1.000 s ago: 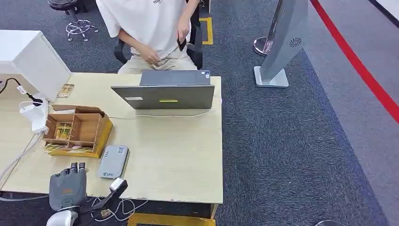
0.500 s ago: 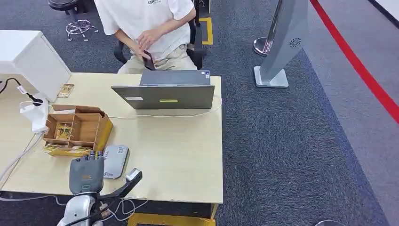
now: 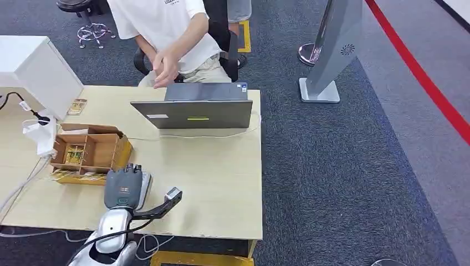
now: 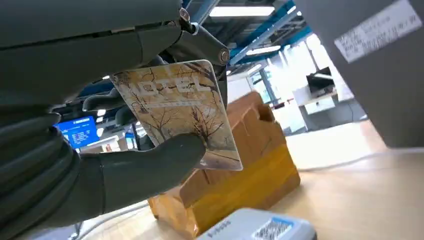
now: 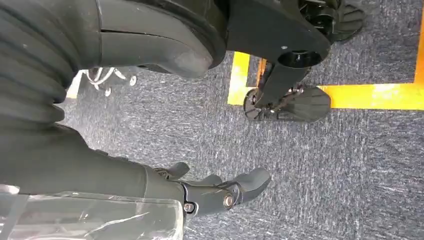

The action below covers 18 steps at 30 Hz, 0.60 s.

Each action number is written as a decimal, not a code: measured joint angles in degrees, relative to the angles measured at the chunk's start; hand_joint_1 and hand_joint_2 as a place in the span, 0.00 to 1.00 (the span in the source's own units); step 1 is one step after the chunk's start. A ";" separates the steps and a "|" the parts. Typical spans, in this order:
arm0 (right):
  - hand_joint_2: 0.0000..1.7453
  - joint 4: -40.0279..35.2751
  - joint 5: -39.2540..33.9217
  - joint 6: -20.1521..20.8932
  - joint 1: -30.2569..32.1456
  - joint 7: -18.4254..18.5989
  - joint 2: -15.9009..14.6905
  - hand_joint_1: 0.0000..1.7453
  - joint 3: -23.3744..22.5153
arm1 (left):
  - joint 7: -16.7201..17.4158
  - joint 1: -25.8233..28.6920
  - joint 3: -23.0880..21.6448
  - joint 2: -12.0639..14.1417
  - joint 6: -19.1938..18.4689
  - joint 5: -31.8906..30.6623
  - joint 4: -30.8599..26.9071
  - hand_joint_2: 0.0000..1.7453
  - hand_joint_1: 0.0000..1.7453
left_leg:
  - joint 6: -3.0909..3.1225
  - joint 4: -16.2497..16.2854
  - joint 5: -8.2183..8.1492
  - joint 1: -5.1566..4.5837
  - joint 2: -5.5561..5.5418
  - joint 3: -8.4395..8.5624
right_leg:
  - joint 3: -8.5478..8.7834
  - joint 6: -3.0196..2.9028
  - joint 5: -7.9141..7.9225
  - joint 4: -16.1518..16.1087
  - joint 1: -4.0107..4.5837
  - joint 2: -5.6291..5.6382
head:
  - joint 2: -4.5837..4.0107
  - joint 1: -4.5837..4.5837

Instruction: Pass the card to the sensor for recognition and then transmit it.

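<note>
My left hand hovers over the grey card sensor, which lies flat on the desk and is mostly hidden beneath it. In the left wrist view the thumb and fingers pinch a hotel card printed with bare trees. The card hangs a little above the sensor, in front of the wooden box. My right hand hangs at my side over the carpet, fingers loosely extended and holding nothing.
A wooden card box stands just beyond the sensor on the desk. A grey laptop sits at the far edge, and a seated person behind it raises a hand. White cables run along the desk's left side.
My left hand has moved forward and to the right, from the desk's front edge to above the sensor. The person has lifted a hand from the lap to above the laptop.
</note>
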 joint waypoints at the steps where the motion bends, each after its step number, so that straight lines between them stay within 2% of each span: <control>1: 1.00 0.00 -0.02 0.00 0.01 0.00 0.00 0.00 0.00 | 0.00 -0.12 -0.04 0.00 -0.81 0.02 0.24 1.00 1.00 | 0.00 0.00 0.00 0.00 0.00 0.00 | 0.00 0.00 0.00 0.00 0.00 0.00 | 0.00 0.00; 4: 1.00 0.00 -0.20 0.00 0.01 0.00 0.00 0.00 0.00 | -0.35 -0.24 -0.07 -0.15 -3.55 0.02 0.96 1.00 1.00 | 0.00 0.00 0.00 0.00 0.00 0.00 | 0.00 0.00 0.00 0.00 0.00 0.01 | -0.02 0.00; 9: 1.00 0.00 -0.33 0.07 0.00 0.00 -0.02 0.00 0.00 | -2.10 -0.27 -0.07 -1.62 -10.85 0.00 2.12 1.00 1.00 | 0.00 0.00 0.00 0.00 -0.01 0.00 | 0.02 0.00 0.00 0.00 0.00 0.00 | 0.00 0.02; 11: 1.00 0.00 -0.33 0.07 0.00 0.00 -0.02 0.00 0.00 | -2.60 -0.65 -0.07 -2.16 -12.39 0.00 2.67 1.00 1.00 | 0.00 0.00 0.00 -0.01 -0.03 0.01 | 0.06 0.00 0.00 0.00 -0.01 -0.01 | 0.00 0.02; 15: 1.00 0.00 -0.37 0.07 -0.03 0.00 -0.02 0.00 0.00 | -3.26 -1.72 0.04 -3.19 -14.26 0.02 4.11 1.00 1.00 | 0.00 0.00 0.00 -0.01 -0.04 0.13 | 0.17 0.00 0.00 0.00 0.00 -0.02 | 0.00 0.00; 18: 1.00 0.00 -0.55 0.07 -0.02 0.00 -0.02 0.00 -0.02 | -3.26 -2.08 0.09 -3.63 -13.60 0.00 4.53 1.00 1.00 | 0.00 0.00 0.00 -0.01 -0.04 0.22 | 0.26 0.00 -0.01 0.00 0.00 -0.02 | 0.00 0.00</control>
